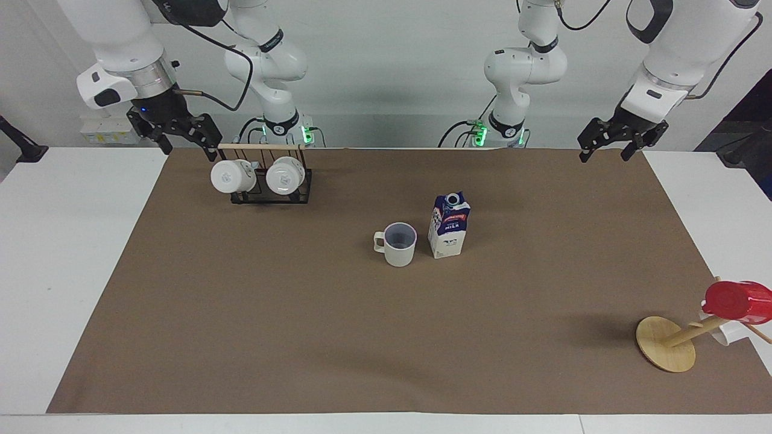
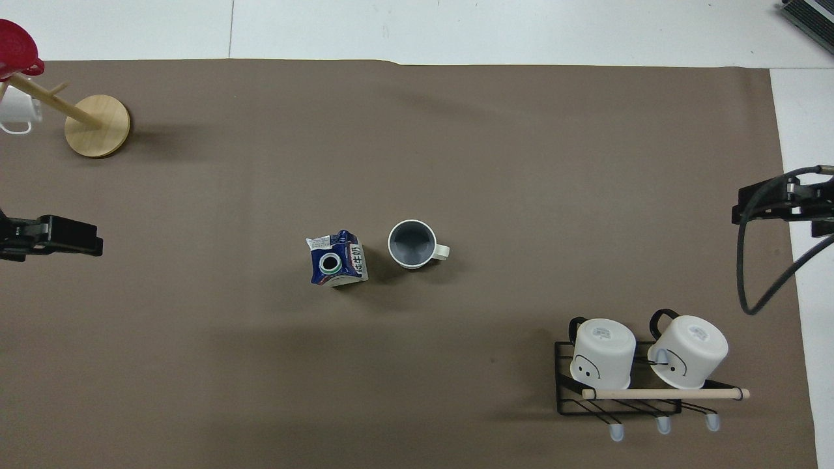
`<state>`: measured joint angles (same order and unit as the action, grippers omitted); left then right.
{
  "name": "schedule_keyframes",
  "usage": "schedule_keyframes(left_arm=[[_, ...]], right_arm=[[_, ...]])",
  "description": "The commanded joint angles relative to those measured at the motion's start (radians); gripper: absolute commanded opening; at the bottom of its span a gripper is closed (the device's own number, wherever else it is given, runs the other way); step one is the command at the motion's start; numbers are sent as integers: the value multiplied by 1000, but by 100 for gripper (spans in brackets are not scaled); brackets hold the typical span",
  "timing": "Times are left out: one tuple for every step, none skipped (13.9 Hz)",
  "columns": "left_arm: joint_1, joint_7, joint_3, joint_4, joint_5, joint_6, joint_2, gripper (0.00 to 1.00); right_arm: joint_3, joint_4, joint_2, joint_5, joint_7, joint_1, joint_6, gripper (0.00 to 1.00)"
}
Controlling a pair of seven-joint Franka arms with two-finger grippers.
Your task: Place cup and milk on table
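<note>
The cup (image 1: 399, 244) (image 2: 412, 243), off-white with a grey-blue inside, stands upright on the brown mat (image 1: 362, 337) of the white table (image 1: 60, 271), about mid-table. The milk (image 1: 449, 226) (image 2: 335, 259), a blue and white carton, stands upright close beside it, on the side toward the left arm's end. My left gripper (image 1: 605, 155) (image 2: 71, 236) hangs open and empty over the mat's edge at the left arm's end, well clear of both. My right gripper (image 1: 188, 147) (image 2: 782, 205) waits open and empty over the mat's edge beside the mug rack.
A black wire rack (image 1: 268, 193) (image 2: 619, 391) with two white mugs and a wooden rod stands near the right arm's base. A tilted wooden mug tree (image 1: 666, 343) (image 2: 98, 124) carrying a red cup (image 1: 736, 300) stands at the left arm's end, farther from the robots.
</note>
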<state>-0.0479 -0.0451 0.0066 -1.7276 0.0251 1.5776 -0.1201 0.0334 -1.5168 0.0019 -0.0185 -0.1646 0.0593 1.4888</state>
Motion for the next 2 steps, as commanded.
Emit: schedule_keyframes(left_arm=[[16, 17, -5, 26, 13, -28, 10, 100], [16, 17, -5, 26, 13, -30, 10, 100]], right_arm=[[7, -10, -14, 20, 23, 14, -4, 100], [7, -10, -14, 20, 25, 14, -4, 100]])
